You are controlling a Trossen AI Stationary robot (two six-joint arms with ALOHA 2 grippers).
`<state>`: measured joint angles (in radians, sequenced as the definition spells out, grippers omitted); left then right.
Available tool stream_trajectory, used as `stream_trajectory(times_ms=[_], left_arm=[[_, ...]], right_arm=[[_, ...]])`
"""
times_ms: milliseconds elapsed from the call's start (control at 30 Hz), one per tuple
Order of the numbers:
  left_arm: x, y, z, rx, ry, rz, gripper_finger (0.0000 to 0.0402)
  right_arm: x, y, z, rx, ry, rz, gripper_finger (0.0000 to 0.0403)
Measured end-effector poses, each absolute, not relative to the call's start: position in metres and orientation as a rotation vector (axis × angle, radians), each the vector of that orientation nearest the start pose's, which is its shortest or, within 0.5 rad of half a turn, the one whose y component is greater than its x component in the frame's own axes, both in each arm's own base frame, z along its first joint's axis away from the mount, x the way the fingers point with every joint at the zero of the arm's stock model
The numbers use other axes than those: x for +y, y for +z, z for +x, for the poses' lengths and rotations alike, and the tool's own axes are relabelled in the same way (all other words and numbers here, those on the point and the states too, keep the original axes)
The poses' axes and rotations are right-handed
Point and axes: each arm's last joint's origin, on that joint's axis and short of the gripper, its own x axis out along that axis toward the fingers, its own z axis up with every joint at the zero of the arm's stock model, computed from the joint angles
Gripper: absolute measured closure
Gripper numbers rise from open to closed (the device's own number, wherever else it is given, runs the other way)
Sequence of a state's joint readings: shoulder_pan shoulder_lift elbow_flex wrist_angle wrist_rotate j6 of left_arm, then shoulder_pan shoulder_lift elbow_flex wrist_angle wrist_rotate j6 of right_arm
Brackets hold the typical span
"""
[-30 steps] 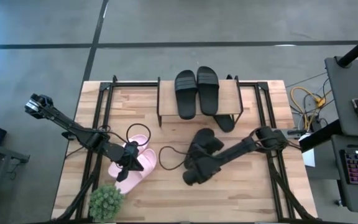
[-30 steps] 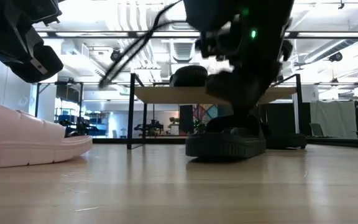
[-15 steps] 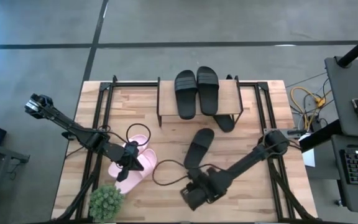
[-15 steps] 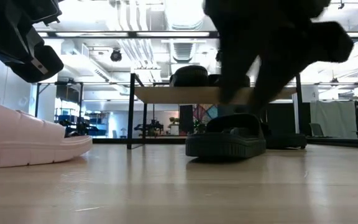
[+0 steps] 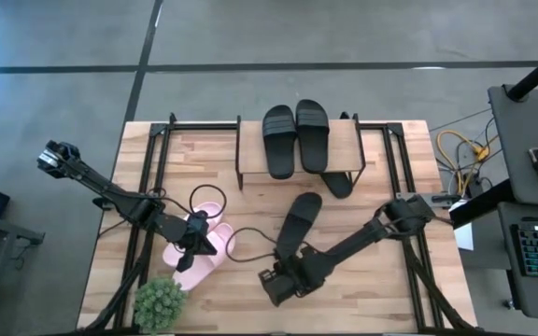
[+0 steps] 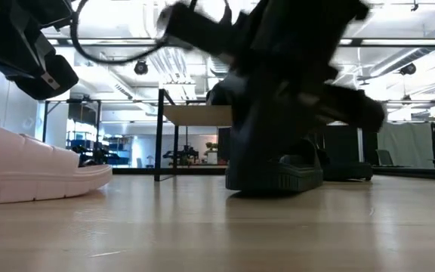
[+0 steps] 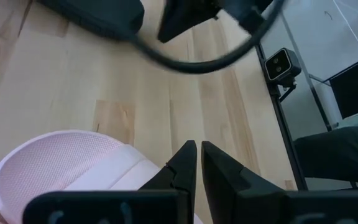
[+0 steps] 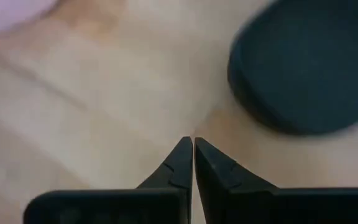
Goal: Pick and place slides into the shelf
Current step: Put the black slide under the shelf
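In the low view, the right arm (image 6: 278, 91) smears across centre frame, hiding most of the shelf (image 6: 195, 113) and part of a black slide (image 6: 300, 170). At left, the pink slide (image 6: 29, 166) runs off the frame edge.

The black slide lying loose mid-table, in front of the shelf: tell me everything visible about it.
The black slide is a plain open-toe sandal with a wide strap and a thick matte sole. It lies flat, sole down, angled on the wooden tabletop in front of the shelf. The right gripper is beside its near end, fingers shut and empty.
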<state>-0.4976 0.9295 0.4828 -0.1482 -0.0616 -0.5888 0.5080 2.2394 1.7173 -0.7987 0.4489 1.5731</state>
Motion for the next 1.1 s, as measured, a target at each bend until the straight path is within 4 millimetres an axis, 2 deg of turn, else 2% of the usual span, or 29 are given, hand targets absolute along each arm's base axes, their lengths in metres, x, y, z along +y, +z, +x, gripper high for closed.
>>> stream_trajectory(times_ms=[133,267,533,667,800,1100], left_arm=[[-0.089,0.209,0.167,0.679,-0.239,-0.398,0.0391],[-0.089,0.209,0.167,0.681,-0.239,-0.397,0.0391],[-0.089,0.209,0.167,0.681,-0.239,-0.397,0.0391],[-0.089,0.209,0.167,0.679,-0.234,-0.395,0.0391],[-0.088,0.208,0.167,0.673,-0.216,-0.389,0.0391],[-0.088,0.207,0.166,0.677,-0.212,-0.386,0.0391]], right_arm=[[0.197,0.149,0.405,0.834,-0.830,0.785,0.0394],[0.188,0.147,0.401,0.881,-0.891,0.736,0.0394],[0.172,0.148,0.370,0.973,-1.203,0.614,0.0394],[0.168,0.152,0.361,0.910,-1.317,0.574,0.0394],[0.160,0.152,0.364,0.894,-1.322,0.542,0.0394],[0.124,0.148,0.374,0.893,-1.356,0.441,0.0394]])
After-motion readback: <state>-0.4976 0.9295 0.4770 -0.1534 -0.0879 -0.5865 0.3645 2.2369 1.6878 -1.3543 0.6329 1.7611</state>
